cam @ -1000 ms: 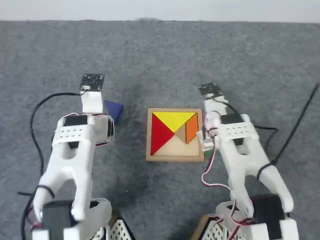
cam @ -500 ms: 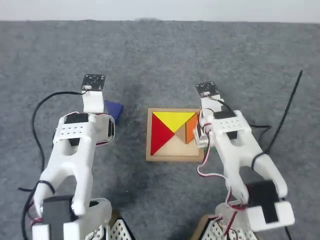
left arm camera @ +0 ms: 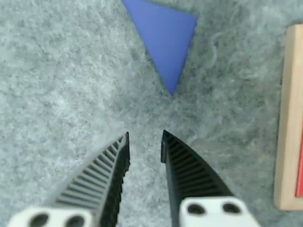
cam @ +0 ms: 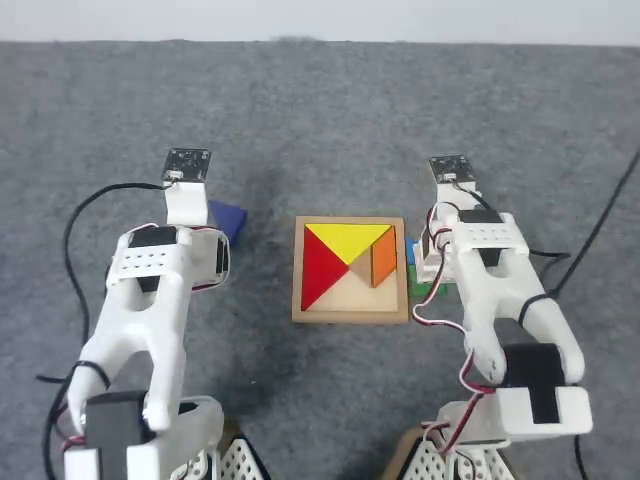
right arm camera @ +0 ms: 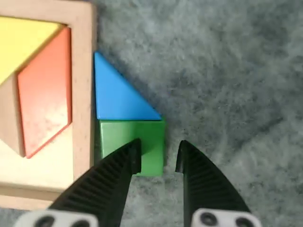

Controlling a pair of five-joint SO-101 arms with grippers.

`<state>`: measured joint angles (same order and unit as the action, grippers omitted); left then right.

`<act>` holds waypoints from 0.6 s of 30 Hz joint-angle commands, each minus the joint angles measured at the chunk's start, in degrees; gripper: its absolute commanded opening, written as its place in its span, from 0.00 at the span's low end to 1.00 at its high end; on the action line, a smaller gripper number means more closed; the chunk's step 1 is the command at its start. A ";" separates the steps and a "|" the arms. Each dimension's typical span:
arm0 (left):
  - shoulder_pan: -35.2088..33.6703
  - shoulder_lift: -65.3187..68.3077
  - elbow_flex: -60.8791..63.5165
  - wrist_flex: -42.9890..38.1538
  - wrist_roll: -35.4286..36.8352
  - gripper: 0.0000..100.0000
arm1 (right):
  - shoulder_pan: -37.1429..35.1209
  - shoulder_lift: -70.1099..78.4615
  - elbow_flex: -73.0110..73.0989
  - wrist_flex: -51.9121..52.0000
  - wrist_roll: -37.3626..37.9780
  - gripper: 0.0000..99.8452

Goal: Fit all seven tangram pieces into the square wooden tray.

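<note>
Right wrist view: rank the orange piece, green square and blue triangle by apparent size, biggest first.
1. orange piece
2. green square, one corner hidden behind the right gripper
3. blue triangle
All three lie at about the same depth, so nearness barely skews this.

Left arm point(cam: 150, 300): stretched forward over the table's left half. Left gripper point(left arm camera: 144, 138): pointing down, fingers narrowly parted.
Right arm point(cam: 490, 290): stretched forward over the table's right half. Right gripper point(right arm camera: 158, 144): pointing down, fingers parted.

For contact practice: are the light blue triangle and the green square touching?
Touching. The right wrist view shows the light blue triangle flush against the green square.
</note>
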<state>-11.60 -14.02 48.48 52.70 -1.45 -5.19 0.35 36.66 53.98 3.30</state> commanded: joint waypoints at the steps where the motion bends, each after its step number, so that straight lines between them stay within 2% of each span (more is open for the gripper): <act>1: -0.26 -1.23 -2.42 -1.05 0.97 0.11 | -0.48 -5.14 -0.44 2.95 0.88 0.15; 6: -0.26 -1.05 -2.42 -1.05 0.97 0.11 | -3.30 -17.45 -0.35 6.11 0.00 0.16; 9: -0.26 -1.05 -2.42 -1.05 0.97 0.11 | -7.96 -20.97 -0.18 6.37 -2.64 0.22; 13: -0.26 -0.97 -2.33 -1.05 0.97 0.11 | -11.30 -17.10 -0.18 5.93 -2.99 0.30; 18: -0.26 -0.97 -2.33 -1.05 0.97 0.11 | -9.36 -8.13 -0.97 4.00 -2.90 0.30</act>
<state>-11.60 -14.02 48.48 52.70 -1.45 -15.38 -10.64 37.71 59.43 1.01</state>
